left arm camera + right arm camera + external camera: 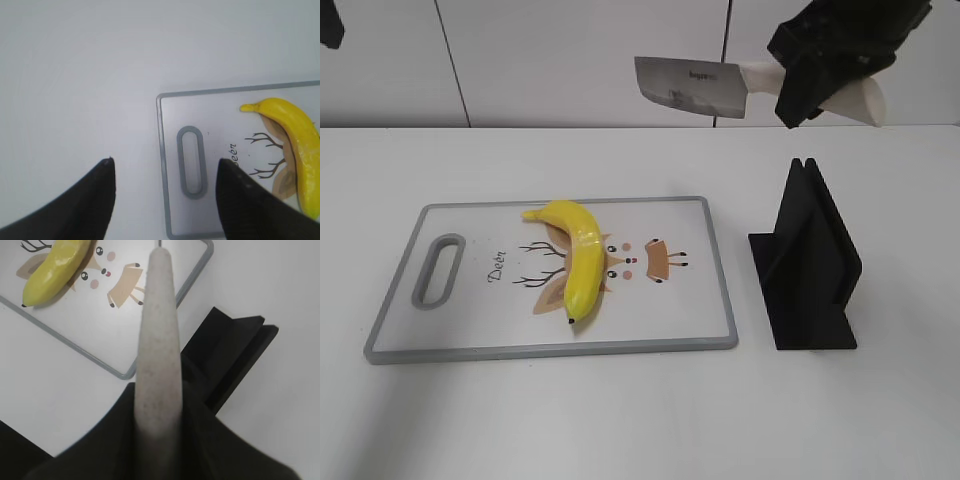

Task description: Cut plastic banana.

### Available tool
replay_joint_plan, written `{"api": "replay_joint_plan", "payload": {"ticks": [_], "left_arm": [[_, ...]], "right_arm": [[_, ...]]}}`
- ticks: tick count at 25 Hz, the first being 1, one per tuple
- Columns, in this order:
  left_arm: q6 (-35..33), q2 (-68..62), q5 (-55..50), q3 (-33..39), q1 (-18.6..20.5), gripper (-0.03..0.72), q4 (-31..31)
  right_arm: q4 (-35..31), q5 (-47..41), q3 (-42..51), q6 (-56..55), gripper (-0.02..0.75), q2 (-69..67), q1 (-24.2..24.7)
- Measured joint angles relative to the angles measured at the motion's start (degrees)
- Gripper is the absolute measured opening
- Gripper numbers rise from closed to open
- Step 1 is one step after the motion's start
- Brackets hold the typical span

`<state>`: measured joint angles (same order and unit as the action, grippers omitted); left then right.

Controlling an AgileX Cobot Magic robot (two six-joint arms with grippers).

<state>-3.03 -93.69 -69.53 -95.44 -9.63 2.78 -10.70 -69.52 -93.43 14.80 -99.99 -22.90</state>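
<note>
A steel cleaver (688, 87) is held clamped in the right gripper (820, 85); the glossy yellow plastic banana (578, 258) is seen below-left, lengthwise toward the camera.

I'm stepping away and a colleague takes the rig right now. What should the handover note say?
Right gripper: shut on the knife, held in the air above the table, behind the black knife stand.
Left gripper: open, empty, hovering off the board's handle end.
Plastic banana: whole, lying on the cutting board.
Done: knife picked up.
Left: bring the blade over the banana and cut it.
</note>
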Motion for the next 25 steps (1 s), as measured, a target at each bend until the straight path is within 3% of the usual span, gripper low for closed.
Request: {"api": "replay_joint_plan", "payload": {"ticks": [5,16,25], "left_arm": [[0.26,7.02,-0.10,10.28,0.11,0.591,-0.02],[0.26,27.54,-0.16,35.99,0.11,0.591,-0.41],[0.26,49.44,3.59,54.26,0.11,0.591,-0.48]], "right_arm": [[0.06,3.06,7.83,-7.23,0.170,7.02,0.00],[2.60,18.19,34.89,-22.25,0.170,30.34,0.00],[9.62,18.71,39.85,-32.51,0.170,36.21,0.00]]}}
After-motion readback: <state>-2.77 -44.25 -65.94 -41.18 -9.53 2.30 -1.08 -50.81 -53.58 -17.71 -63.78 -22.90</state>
